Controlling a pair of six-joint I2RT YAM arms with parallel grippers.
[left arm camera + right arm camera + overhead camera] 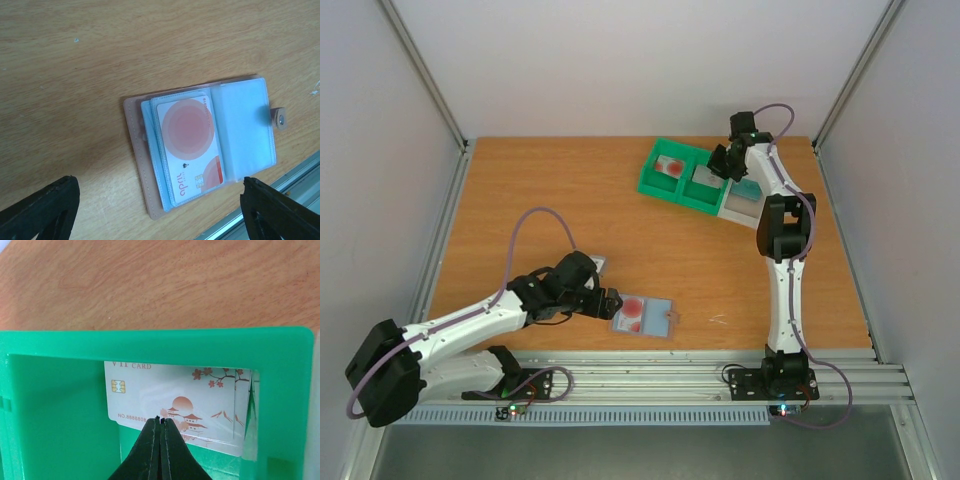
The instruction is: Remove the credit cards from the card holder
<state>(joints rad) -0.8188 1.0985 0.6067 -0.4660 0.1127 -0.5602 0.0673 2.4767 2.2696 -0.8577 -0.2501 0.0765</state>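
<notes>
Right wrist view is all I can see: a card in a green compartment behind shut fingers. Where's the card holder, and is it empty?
Observer: The card holder lies open on the table, near its front edge.
Operator: Any cards in it?
Observer: Yes, a whitish card with a red circle sits in one sleeve.
Operator: Is it being gripped?
Observer: No, the left fingers stand wide open either side of it, closed on nothing.
</notes>
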